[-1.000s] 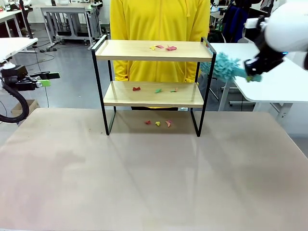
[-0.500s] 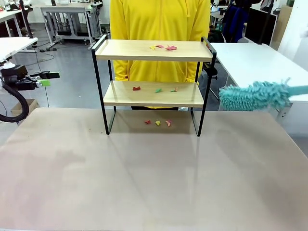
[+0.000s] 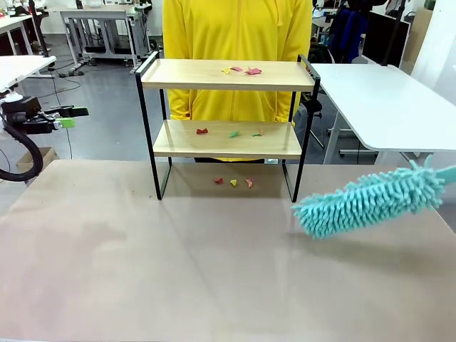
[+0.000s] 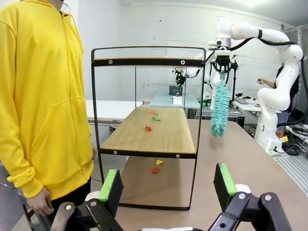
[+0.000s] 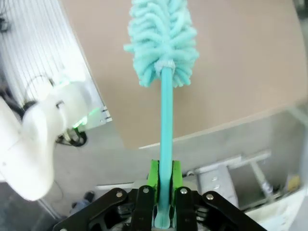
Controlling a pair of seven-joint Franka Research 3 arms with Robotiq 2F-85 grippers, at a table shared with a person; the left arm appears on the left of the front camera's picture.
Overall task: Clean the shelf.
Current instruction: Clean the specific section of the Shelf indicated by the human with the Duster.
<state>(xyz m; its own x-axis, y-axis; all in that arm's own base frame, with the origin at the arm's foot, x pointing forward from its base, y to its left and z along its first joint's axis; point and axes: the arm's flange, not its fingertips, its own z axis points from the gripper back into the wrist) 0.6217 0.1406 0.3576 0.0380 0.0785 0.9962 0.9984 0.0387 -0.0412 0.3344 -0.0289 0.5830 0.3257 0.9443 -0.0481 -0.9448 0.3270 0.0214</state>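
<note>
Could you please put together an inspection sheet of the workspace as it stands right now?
Surface: beige table, carrying the shelf at its far side.
Job's things: shelf upright, two wooden boards in a black frame; teal duster held low over the table, right of the shelf and apart from it.
Clutter: coloured scraps on both boards and on the table beneath the shelf.
End effectors: left end effector open, holding nothing; right end effector shut on the duster's handle.
Cables: black hose looping by the left arm.
Surroundings: person in a yellow hoodie standing behind the shelf; white table to the right.
</note>
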